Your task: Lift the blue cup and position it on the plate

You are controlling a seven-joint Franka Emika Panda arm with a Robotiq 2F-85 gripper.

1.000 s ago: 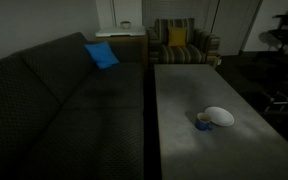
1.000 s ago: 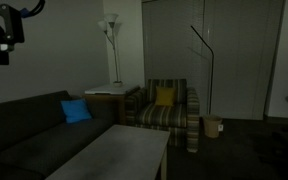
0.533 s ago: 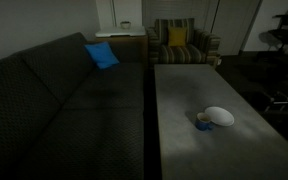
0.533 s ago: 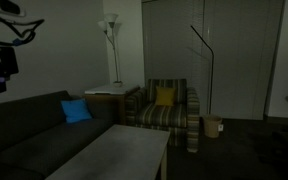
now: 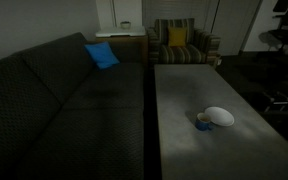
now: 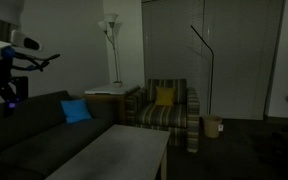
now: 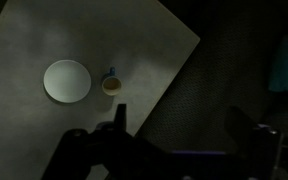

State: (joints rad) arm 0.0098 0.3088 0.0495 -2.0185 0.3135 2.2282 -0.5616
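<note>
Wrist view: the gripper [image 7: 179, 140] hangs high over the table. Its two fingers are wide apart and there is nothing between them. Down below, the blue cup [image 7: 111, 84] sits on the gray table [image 7: 44, 30], some way in from the table's edge. The plate [image 7: 67, 81] lies just beside the cup, and the cup is not on it. In an exterior view the cup stands upright next to the plate. A dark sofa [image 5: 64, 100] is beside the table, with a blue cushion [image 5: 101, 55] on it.
</note>
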